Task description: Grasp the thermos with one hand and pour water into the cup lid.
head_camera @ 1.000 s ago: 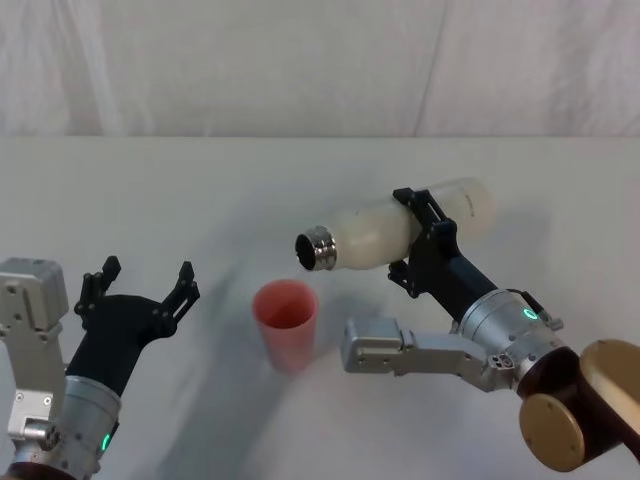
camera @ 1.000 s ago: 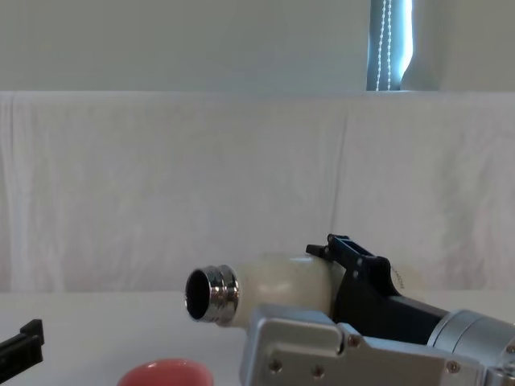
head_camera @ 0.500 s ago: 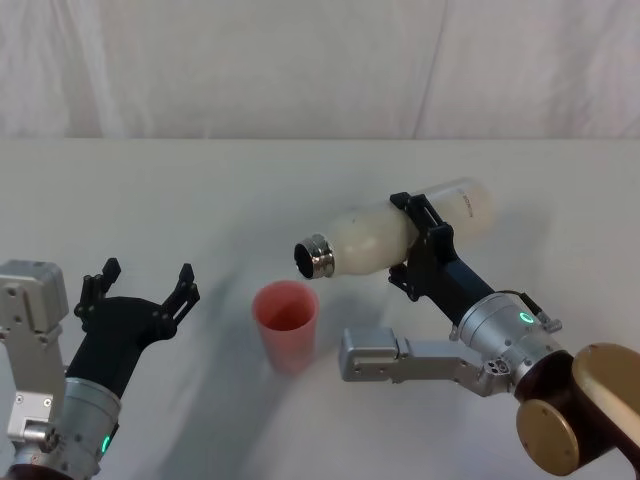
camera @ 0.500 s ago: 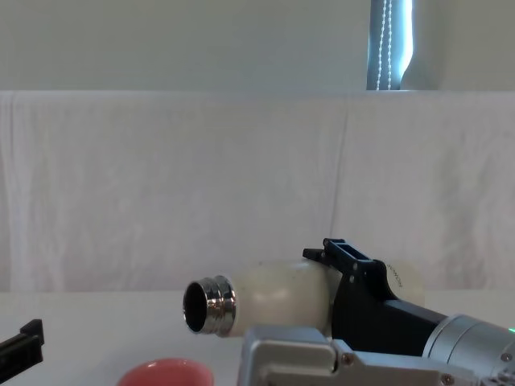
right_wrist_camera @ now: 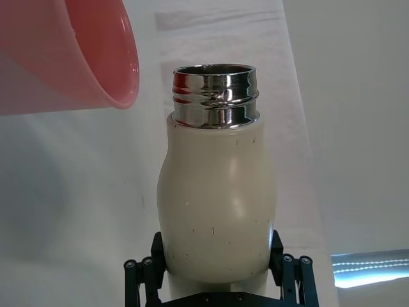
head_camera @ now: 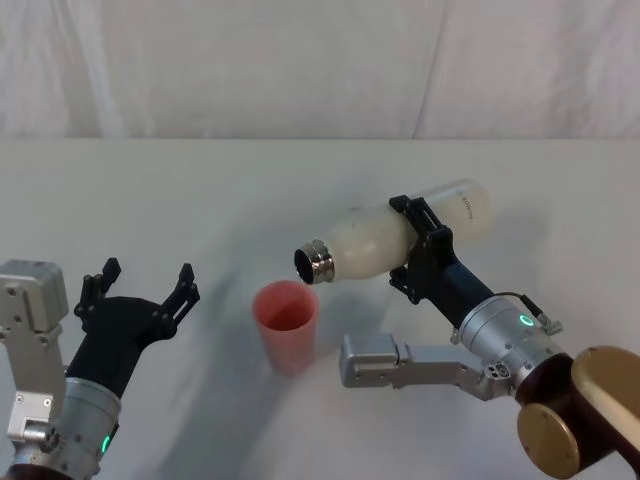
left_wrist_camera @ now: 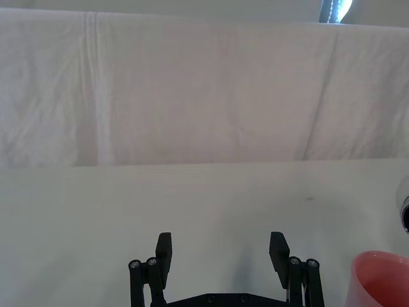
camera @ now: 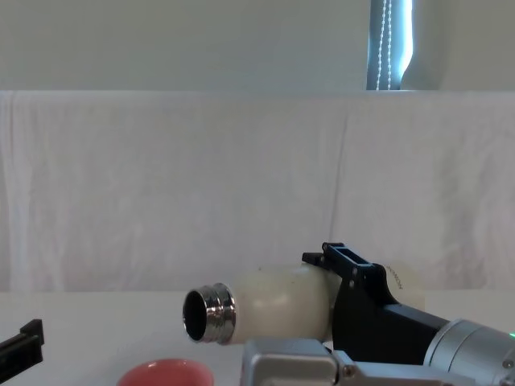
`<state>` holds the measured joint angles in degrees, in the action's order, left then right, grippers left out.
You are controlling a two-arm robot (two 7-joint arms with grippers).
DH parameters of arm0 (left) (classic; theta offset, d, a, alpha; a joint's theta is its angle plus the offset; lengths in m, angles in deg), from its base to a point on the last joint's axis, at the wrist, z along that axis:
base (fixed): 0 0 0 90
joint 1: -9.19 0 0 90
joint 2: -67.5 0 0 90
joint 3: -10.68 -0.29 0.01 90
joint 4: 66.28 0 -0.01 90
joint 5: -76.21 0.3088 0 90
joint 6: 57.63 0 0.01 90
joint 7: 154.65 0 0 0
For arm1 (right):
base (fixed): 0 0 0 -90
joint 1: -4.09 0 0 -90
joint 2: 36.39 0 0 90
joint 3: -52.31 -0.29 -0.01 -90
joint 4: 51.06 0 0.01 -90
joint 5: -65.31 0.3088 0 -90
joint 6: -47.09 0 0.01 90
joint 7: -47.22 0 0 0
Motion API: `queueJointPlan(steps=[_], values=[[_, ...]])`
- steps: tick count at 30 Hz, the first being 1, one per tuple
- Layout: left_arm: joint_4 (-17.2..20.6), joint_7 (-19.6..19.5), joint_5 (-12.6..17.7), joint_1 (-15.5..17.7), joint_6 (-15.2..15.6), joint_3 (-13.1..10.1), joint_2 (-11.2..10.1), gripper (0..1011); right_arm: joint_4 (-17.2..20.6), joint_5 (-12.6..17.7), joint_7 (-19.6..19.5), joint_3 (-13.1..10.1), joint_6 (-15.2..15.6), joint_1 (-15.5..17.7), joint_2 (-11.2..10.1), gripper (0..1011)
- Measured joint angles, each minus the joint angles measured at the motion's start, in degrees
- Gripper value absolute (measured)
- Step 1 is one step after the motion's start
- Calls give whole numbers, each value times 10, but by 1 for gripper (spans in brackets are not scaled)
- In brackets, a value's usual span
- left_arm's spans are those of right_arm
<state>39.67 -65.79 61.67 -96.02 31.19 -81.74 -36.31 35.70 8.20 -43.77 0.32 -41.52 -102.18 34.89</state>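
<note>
Where the head view looks down on the white tabletop (head_camera: 150, 200), we see the right pincer (head_camera: 420, 245) clamped around the body of the thermos (head_camera: 385, 240), which lies nearly level in the air, its chrome neck tipped slightly down toward the cup lid (head_camera: 286, 325). That coral cup lid stands upright on the tabletop, just below and beside the neck. Our left pincer (head_camera: 140, 290) hovers well apart at the near left, fingers spread, grasping nothing.

From the left wrist view, we see the left pincer (left_wrist_camera: 222, 252) with its two fingers apart over bare tabletop (left_wrist_camera: 192, 204), the cup lid (left_wrist_camera: 380, 281) off at the edge.

Through the right wrist view, the thermos (right_wrist_camera: 216, 198) sits between the right pincer's fingers (right_wrist_camera: 142, 272), open neck pointing away, the cup lid (right_wrist_camera: 70, 54) just beyond it.

At chest height, we see the thermos (camera: 278, 305) held level in the right pincer (camera: 348, 277), neck above the cup lid (camera: 165, 373) rim.
</note>
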Motion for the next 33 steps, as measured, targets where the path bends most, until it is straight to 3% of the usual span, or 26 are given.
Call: queueJointPlan(steps=[33], values=[[0,0,0,0,0,0,0,1001,11,-19,-2,9,3,-5,-10,950]])
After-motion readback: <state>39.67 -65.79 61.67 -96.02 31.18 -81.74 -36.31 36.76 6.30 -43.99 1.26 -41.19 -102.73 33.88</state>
